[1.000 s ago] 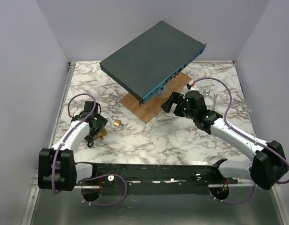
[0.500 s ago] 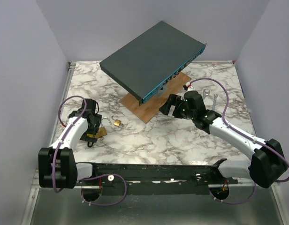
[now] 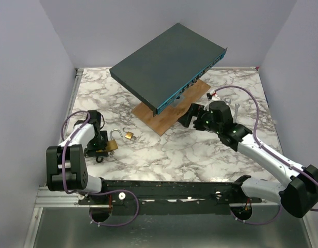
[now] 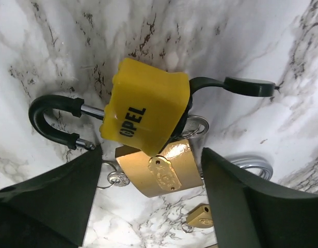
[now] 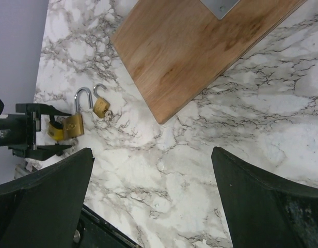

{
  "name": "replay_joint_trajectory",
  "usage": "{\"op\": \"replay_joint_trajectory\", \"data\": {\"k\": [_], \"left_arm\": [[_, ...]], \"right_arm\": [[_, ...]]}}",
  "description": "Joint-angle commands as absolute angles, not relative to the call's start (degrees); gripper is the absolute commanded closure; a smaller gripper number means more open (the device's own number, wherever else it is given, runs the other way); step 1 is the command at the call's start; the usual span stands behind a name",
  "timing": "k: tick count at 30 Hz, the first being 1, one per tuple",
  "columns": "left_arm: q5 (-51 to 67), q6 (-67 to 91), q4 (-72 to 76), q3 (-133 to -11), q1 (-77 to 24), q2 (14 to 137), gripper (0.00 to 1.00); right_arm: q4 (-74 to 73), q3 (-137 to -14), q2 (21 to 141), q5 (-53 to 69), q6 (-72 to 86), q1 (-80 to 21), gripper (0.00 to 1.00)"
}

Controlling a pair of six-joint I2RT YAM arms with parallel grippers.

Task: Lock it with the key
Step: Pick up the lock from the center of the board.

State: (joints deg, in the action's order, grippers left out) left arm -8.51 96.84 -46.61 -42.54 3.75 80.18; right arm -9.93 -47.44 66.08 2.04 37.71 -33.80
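A yellow-covered padlock (image 4: 146,111) with a black shackle lies on the marble against a larger brass padlock (image 4: 161,173). A small silver key (image 4: 117,179) on a ring lies beside them, and a black cap on a strap sticks out to the right. My left gripper (image 4: 151,155) is open, its jaws on either side of the brass padlock (image 3: 112,146). A small brass padlock (image 3: 128,136) with its shackle open lies apart to the right. My right gripper (image 3: 189,116) is open and empty above the table by the wooden board (image 3: 164,116).
A dark network switch (image 3: 167,64) rests tilted over the wooden board (image 5: 195,51) at the back centre. Two wrenches (image 3: 227,102) lie at the back right. The right wrist view shows both brass padlocks (image 5: 74,124) far left. Walls close both sides.
My left arm has turned at the wrist, and its gripper now sits just left of the padlocks. My right arm has shifted a little to the right.
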Motion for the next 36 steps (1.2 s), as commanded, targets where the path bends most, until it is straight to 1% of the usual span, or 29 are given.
{"op": "replay_joint_trajectory", "data": {"k": [1,3,5,7,10,13,16,19,23,25,29,33,36], "left_arm": [[-4.82,98.61,-44.50,-44.25,4.70,83.14,0.31],[-4.23,98.27,-44.38,-44.62,4.70,83.79,0.37],[-2.99,97.79,-44.05,-44.44,4.66,84.39,0.47],[-2.49,96.63,-43.90,-44.57,4.66,84.59,0.61],[-1.15,94.68,-42.05,-43.59,4.66,83.58,0.83],[-0.09,93.15,-40.89,-41.93,4.45,81.54,0.99],[1.50,92.24,-41.00,-40.65,3.11,79.09,1.00],[1.93,91.94,-40.68,-38.96,1.48,75.66,1.00],[4.40,91.97,-39.52,-37.09,0.18,71.40,1.00],[5.41,91.75,-39.83,-37.00,-2.44,69.71,1.00],[7.77,92.48,-39.21,-35.26,-5.57,65.92,1.00],[9.71,94.45,-37.28,-32.54,-7.87,61.66,1.00],[10.59,95.79,-36.48,-31.90,-9.48,59.42,1.00]], "right_arm": [[-10.99,-45.54,63.62,1.25,39.11,-33.75,0.00],[-10.99,-45.12,62.96,1.32,39.19,-33.75,0.00],[-10.67,-44.37,62.67,1.88,39.38,-33.75,0.00],[-9.51,-43.11,62.67,4.03,39.52,-33.71,0.00],[-5.79,-39.79,62.38,7.21,41.91,-33.75,0.00],[-0.91,-36.18,62.03,9.40,44.84,-33.92,0.00],[2.87,-34.60,63.08,8.83,46.55,-35.73,0.00],[6.23,-34.39,65.09,6.40,47.85,-40.31,0.00],[14.28,-32.64,68.33,2.52,49.84,-46.91,0.00],[19.52,-31.31,70.30,1.48,50.45,-49.45,0.00],[27.51,-29.72,74.18,0.19,51.15,-52.34,0.06],[32.86,-30.01,77.83,-5.49,49.80,-56.63,0.12],[36.42,-30.47,81.03,-7.59,49.10,-58.79,0.16]]}}
